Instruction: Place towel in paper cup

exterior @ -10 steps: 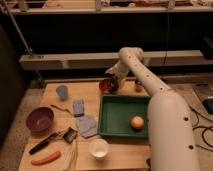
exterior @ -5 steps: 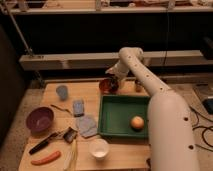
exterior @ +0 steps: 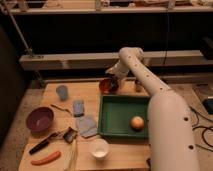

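Note:
The towel (exterior: 88, 125), a rumpled pale grey-blue cloth, lies flat on the wooden table (exterior: 90, 97) just left of the green bin. The white paper cup (exterior: 99, 148) stands upright near the table's front edge, a little in front and right of the towel. My gripper (exterior: 112, 78) is at the far side of the table, above a dark red bowl (exterior: 108, 85), far from both towel and cup. My white arm (exterior: 155, 105) runs from the lower right up to it.
A green bin (exterior: 120, 116) holds an orange fruit (exterior: 137, 122). A blue sponge block (exterior: 78, 107), pale blue cup (exterior: 62, 92), purple bowl (exterior: 39, 119), black-handled tool (exterior: 42, 142), carrot (exterior: 46, 159) and a small dark object (exterior: 69, 134) lie on the left half.

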Controlling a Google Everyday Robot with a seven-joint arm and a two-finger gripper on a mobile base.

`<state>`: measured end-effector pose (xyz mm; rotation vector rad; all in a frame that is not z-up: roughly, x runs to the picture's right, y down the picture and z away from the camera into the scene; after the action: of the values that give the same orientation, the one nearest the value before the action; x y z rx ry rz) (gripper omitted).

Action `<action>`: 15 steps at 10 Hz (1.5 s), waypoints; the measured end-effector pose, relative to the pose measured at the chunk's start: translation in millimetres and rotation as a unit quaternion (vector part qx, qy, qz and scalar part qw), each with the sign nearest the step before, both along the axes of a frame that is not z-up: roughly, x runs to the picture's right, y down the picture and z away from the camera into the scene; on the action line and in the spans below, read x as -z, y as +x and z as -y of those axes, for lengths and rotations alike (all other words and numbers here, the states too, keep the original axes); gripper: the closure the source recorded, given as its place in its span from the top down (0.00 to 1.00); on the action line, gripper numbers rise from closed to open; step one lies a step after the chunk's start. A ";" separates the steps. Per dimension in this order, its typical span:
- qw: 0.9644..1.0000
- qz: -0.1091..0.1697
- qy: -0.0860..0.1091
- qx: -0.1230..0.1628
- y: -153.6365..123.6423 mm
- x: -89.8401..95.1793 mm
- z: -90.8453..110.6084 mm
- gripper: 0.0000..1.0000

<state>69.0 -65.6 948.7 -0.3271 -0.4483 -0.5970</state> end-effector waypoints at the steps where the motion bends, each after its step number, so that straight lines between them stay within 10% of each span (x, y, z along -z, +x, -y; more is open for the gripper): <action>1: 1.000 0.000 0.000 0.000 0.0 0.0 0.1 0.80; 5: 0.999 -0.009 0.011 0.032 0.3 27.3 11.9 0.80; 10: 0.990 -0.010 0.042 0.134 -8.4 171.7 21.0 0.80; 12: 0.981 0.022 0.037 0.187 -22.9 219.2 -4.4 0.80; 15: 0.957 0.098 0.005 0.272 -46.9 266.1 -45.5 0.80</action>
<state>22.1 -20.1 682.6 -0.3858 -0.5479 -1.1768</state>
